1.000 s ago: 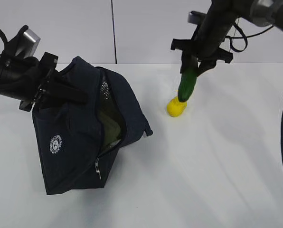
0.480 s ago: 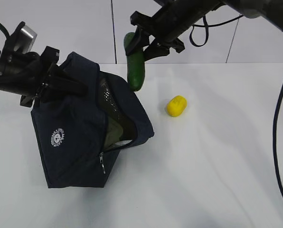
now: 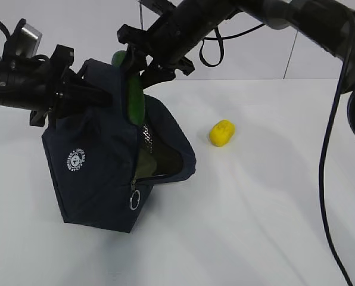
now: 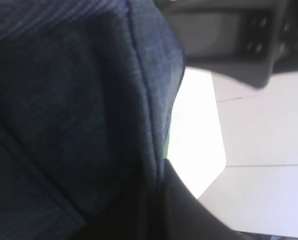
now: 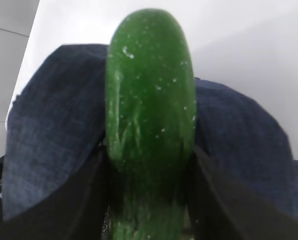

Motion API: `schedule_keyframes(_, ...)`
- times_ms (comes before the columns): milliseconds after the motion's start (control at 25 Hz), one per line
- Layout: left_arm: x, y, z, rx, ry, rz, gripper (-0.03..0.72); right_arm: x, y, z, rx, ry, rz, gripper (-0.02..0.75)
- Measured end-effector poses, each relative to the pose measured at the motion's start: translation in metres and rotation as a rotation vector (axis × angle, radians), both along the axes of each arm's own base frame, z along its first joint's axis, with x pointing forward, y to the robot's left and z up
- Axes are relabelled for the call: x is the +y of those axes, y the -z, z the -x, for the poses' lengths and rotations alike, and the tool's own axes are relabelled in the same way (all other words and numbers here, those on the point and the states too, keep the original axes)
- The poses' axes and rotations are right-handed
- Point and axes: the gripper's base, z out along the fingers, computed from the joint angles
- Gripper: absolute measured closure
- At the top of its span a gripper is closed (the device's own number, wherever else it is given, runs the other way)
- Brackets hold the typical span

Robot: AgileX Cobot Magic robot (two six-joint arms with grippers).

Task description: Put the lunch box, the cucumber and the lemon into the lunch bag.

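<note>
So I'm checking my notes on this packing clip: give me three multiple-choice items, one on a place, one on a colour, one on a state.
1. Where is the lemon?
A. Inside the lunch bag
B. On the table, right of the lunch bag
C. In the left claw

2. What colour is the lunch bag?
A. Dark navy
B. Red
C. Yellow

3. What is the right claw doing?
A. Hanging open with nothing in it
B. Gripping the lemon
C. Gripping the cucumber at the bag's open top

Key:
1 B, the lemon lies alone on the white table.
2 A, the fabric is dark blue in all views.
3 C, the right wrist view shows the cucumber between the claw's fingers, above the bag.
</note>
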Motion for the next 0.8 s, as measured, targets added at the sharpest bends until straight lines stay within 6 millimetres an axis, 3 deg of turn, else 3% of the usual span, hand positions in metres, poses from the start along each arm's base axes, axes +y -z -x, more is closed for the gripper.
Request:
schedule_keyframes(360,0.0,-0.001,-0.001,-0.01,-0.008,0.008,0.697,-0.006,0.026,0.017,0.144,-0.003,0.058,0.393)
schedule_keyframes(800,-0.002,-0.002,0.002,-0.003,0.025,0.032,0.697,0.001,0.021,0.024,0.096,-0.099,-0.012,0.393)
